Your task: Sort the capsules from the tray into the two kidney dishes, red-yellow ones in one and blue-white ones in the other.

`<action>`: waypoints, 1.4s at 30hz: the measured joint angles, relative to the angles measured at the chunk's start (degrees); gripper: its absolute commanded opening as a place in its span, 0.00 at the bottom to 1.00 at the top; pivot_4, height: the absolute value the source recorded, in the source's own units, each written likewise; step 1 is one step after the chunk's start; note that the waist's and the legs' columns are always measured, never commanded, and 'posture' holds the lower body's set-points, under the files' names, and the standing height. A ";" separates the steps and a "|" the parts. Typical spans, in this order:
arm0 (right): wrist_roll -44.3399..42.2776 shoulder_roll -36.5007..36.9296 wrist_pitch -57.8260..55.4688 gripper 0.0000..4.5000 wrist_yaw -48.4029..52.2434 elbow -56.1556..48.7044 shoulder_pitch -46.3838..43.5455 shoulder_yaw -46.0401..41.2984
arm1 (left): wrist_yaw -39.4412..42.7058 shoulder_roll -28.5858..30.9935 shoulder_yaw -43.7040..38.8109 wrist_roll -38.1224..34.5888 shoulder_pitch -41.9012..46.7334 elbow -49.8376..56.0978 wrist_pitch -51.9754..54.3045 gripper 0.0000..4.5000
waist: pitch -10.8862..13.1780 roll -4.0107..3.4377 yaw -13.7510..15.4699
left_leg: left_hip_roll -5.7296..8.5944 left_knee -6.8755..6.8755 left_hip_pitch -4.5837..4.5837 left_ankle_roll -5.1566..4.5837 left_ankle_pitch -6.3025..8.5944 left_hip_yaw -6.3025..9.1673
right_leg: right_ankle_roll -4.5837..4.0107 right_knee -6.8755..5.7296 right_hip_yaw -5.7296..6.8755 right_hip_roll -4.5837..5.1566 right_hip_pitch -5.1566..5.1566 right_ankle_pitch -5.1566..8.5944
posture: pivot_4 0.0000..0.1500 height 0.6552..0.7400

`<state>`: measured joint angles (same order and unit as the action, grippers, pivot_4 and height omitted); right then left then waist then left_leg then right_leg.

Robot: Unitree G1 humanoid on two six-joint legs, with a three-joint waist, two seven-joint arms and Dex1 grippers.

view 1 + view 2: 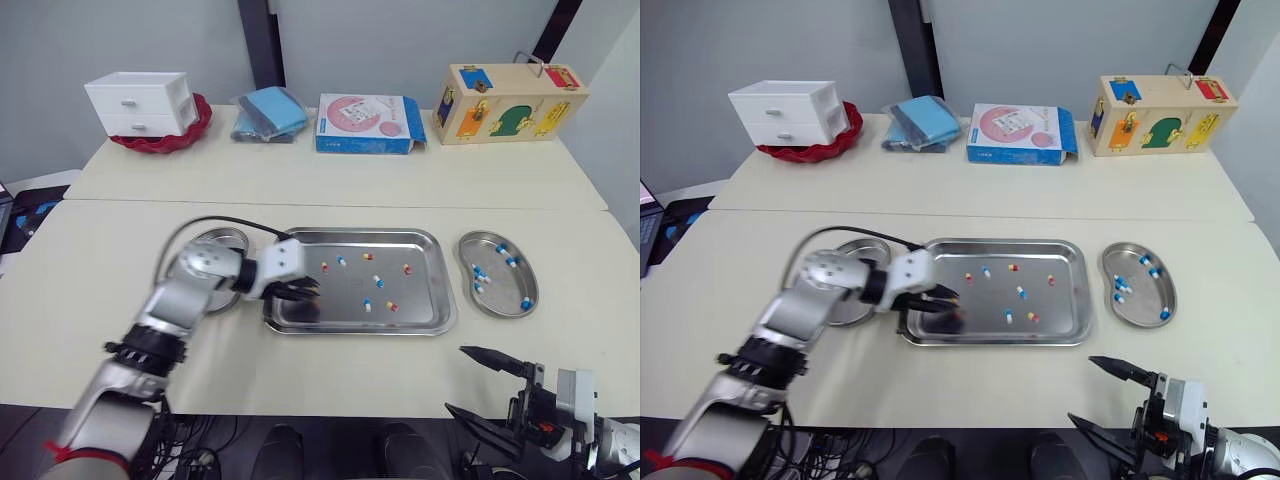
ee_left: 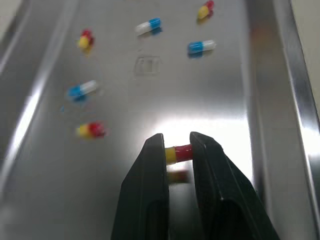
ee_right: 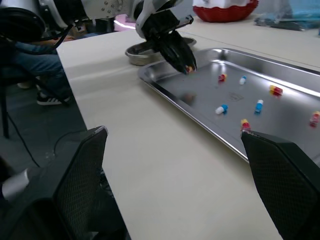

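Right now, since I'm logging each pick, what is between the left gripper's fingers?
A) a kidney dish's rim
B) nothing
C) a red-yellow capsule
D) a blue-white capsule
C: the left wrist view shows the left gripper shut on a red-yellow capsule over the tray.

The tray (image 1: 425, 295) sits between left dish (image 1: 225, 240) and right dish (image 1: 500, 287)
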<state>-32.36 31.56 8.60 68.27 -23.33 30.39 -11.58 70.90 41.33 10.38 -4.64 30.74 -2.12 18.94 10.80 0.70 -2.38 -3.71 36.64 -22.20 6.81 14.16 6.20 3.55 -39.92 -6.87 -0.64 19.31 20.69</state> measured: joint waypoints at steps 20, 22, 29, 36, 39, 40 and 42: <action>-2.28 1.71 -1.80 1.00 5.41 6.10 -11.19 3.96 | -20.84 6.51 -21.84 -5.00 -18.91 12.51 17.84 0.09 | 0.04 0.05 0.71 | 0.01 0.01 0.01 0.01 0.00 0.00 | 0.01 0.02 0.02 0.03 0.00 0.01 | 1.00 1.00; -2.28 1.71 -1.96 1.00 5.35 6.10 -11.19 3.96 | -21.56 6.51 -21.84 -5.20 -18.91 11.92 17.78 0.09 | 0.04 0.05 0.65 | 0.01 0.00 0.01 0.01 0.01 0.00 | 0.01 0.02 0.02 0.03 0.01 0.00 | 1.00 1.00; -2.27 1.63 -2.13 1.00 5.08 6.10 -11.22 4.00 | -22.69 6.52 -21.84 -5.83 -18.88 11.17 17.12 0.09 | 0.04 0.05 0.58 | 0.01 0.00 0.01 0.01 0.00 0.00 | 0.01 0.02 0.02 0.03 0.01 0.00 | 1.00 1.00; -2.27 1.62 -2.76 1.00 3.88 6.10 -11.15 3.99 | -22.75 6.61 -21.50 -6.58 -18.51 10.74 17.33 0.24 | 0.04 0.05 0.59 | 0.01 0.00 0.01 0.01 0.00 0.00 | 0.01 0.02 0.02 0.03 0.01 0.01 | 1.00 1.00; -2.27 1.62 -2.81 1.00 3.72 6.09 -11.13 3.99 | -22.62 6.69 -20.73 -6.85 -17.62 10.44 18.13 0.44 | 0.04 0.05 0.59 | 0.01 0.00 0.01 0.01 0.00 0.00 | 0.01 0.02 0.02 0.03 0.01 0.00 | 1.00 1.00; -2.27 1.62 -2.81 1.00 3.65 6.08 -11.14 3.99 | -22.60 6.75 -20.70 -6.92 -17.37 10.43 18.15 0.52 | 0.04 0.05 0.57 | 0.01 -0.01 0.01 0.01 0.01 0.00 | 0.01 0.02 0.02 0.03 0.01 0.01 | 1.00 1.00; -2.27 1.61 -2.82 1.00 3.42 6.08 -11.14 3.99 | -22.61 6.86 -20.54 -6.96 -16.92 10.40 18.16 0.65 | 0.04 0.05 0.56 | 0.01 -0.01 0.01 0.01 0.01 0.00 | 0.01 0.02 0.02 0.03 0.02 0.00 | 1.00 1.00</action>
<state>-34.63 33.18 5.78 71.69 -17.25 19.25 -7.59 48.29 48.19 -10.15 -11.60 13.82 8.28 37.10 10.85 0.75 -1.82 -3.70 36.62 -22.19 6.82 14.16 6.20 3.56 -39.90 -6.85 -0.61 19.34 20.70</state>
